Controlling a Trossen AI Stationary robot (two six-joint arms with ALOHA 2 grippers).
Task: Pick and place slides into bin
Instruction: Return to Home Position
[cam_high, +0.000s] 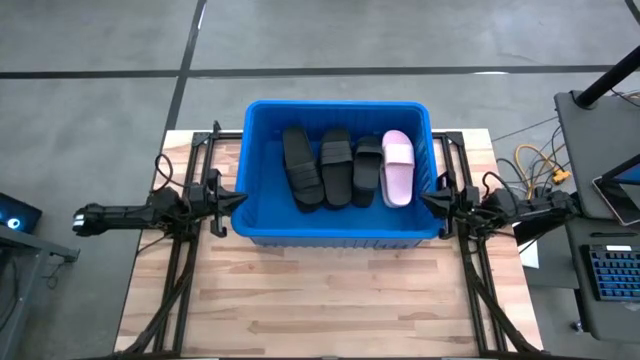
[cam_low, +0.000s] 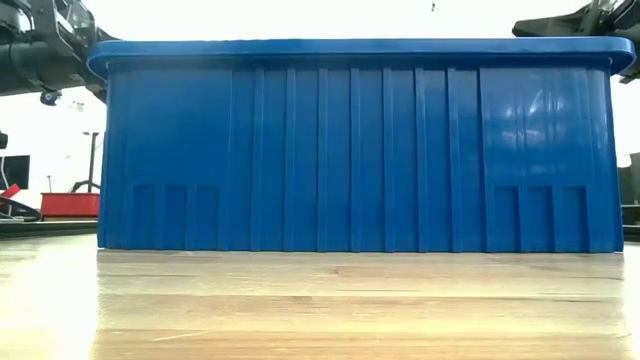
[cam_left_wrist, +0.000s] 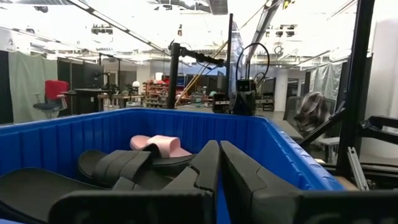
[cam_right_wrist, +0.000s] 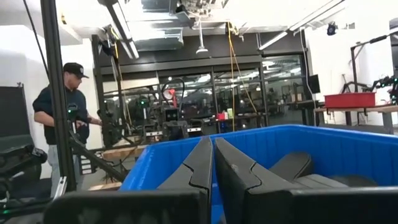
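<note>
The blue bin (cam_high: 262, 222) stands in the middle of the wooden table, toward its far edge. Inside it lie three black slides (cam_high: 336, 165) side by side and one pale pink slide (cam_high: 397, 167) at their right. The left wrist view shows the black slides (cam_left_wrist: 115, 168) and the pink slide (cam_left_wrist: 160, 145) over the bin's wall (cam_left_wrist: 56, 142). My left gripper (cam_high: 241, 199) rests shut with its fingertips over the bin's left rim. My right gripper (cam_high: 425, 198) rests shut with its fingertips over the bin's right rim. Both fingertip pairs (cam_left_wrist: 219, 152) (cam_right_wrist: 212, 149) are closed with nothing between them.
Black arm frames (cam_high: 180, 260) run along both sides of the table. Bare wood (cam_high: 330, 300) lies between the bin and the near edge. A desk with a keyboard (cam_high: 612, 272) and cables stands off the table's right. A person (cam_right_wrist: 65, 118) stands in the room beyond.
</note>
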